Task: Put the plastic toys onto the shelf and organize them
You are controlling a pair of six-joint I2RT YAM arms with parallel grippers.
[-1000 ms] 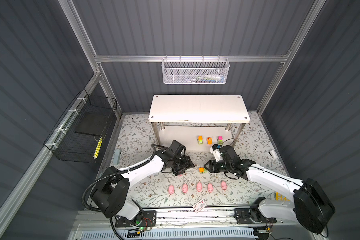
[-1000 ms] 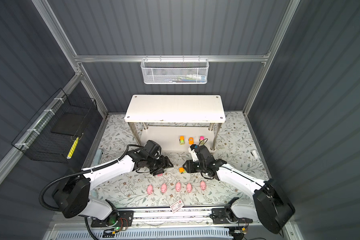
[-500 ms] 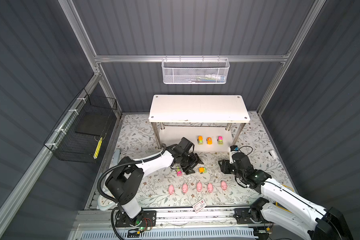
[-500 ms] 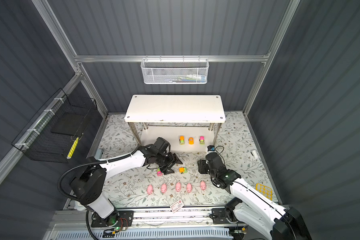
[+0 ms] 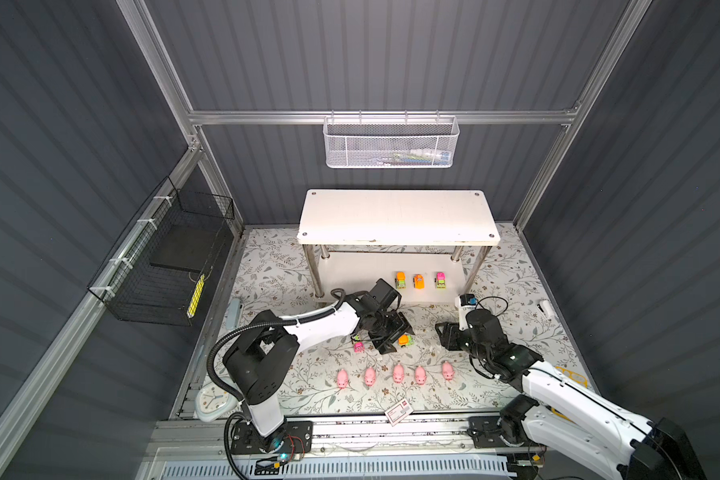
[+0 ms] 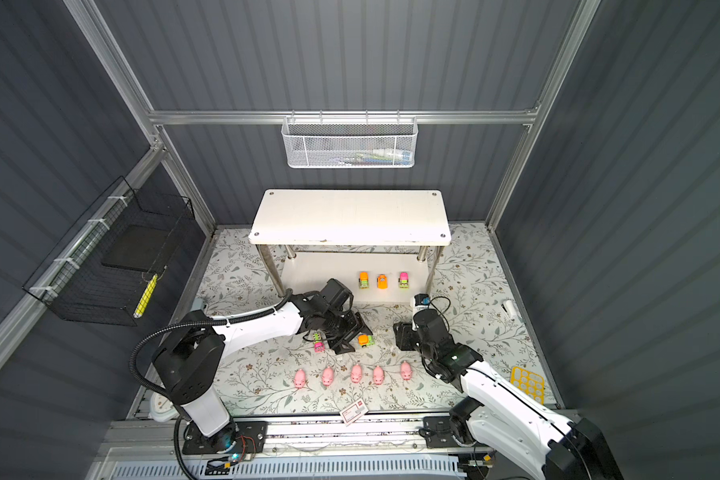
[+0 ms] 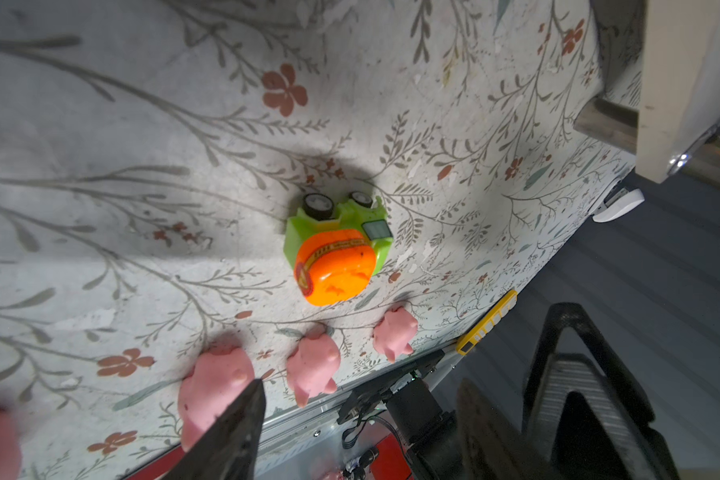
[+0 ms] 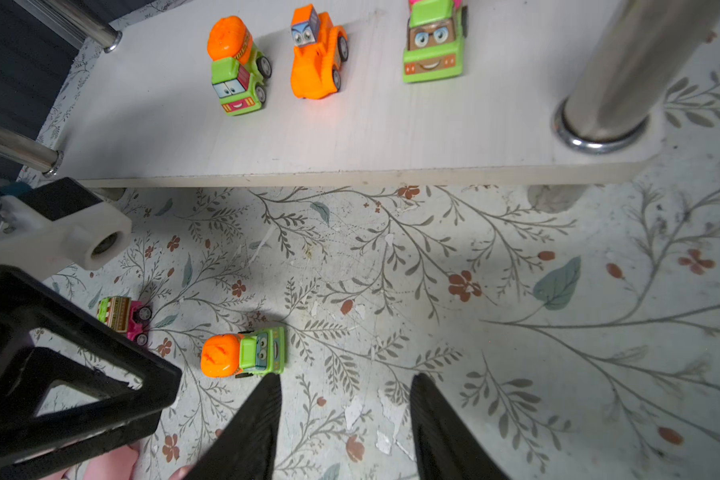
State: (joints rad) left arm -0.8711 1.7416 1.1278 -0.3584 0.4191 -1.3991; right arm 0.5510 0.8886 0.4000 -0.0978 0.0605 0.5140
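Observation:
The shelf point(image 5: 395, 216) stands at the back; three cars point(image 5: 419, 281) sit in a row on its lower board point(image 8: 350, 137). An orange-and-green car point(image 5: 406, 340) and a pink car point(image 5: 358, 345) rest on the floral mat. Several pink pigs point(image 5: 398, 372) line up nearer the front. My left gripper point(image 5: 395, 337) is open and empty, low over the mat just left of the orange-and-green car point(image 7: 337, 249). My right gripper point(image 5: 442, 335) is open and empty to that car's right, a short gap away; the right wrist view shows the car point(image 8: 244, 353) beside my fingertips point(image 8: 267, 390).
A white mesh basket point(image 5: 391, 143) hangs on the back wall and a black wire basket point(image 5: 163, 266) on the left wall. A red-and-white card point(image 5: 398, 413) lies at the front edge. A yellow grid piece point(image 6: 527, 382) and a white clock point(image 5: 211, 403) lie near the front corners.
My left gripper has moved right, leaving the pink car on the mat and nearing the orange-and-green car. My right gripper has drawn back rightward from that car and opened wider.

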